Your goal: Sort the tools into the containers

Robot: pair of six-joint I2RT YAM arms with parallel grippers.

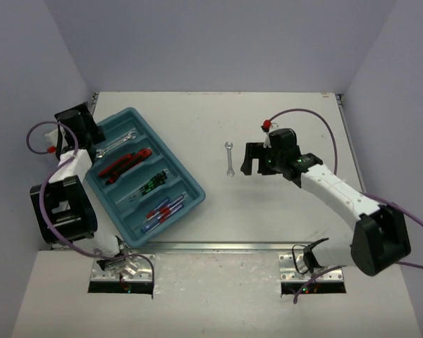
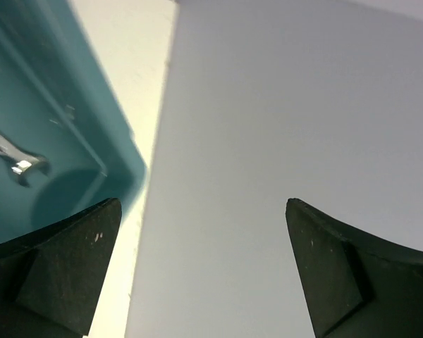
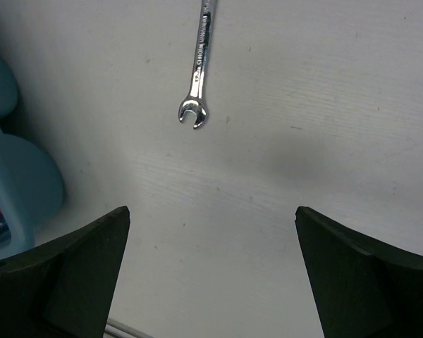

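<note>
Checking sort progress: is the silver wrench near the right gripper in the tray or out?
Out: the wrench lies on the table, well apart from the tray.

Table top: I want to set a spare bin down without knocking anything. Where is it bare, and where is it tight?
Bare: the near-centre patch between the tray, the loose wrench and the right arm; the far strip along the back wall. Tight: the left side, filled by tray and left arm, and around the wrench beside the open right claw.
</note>
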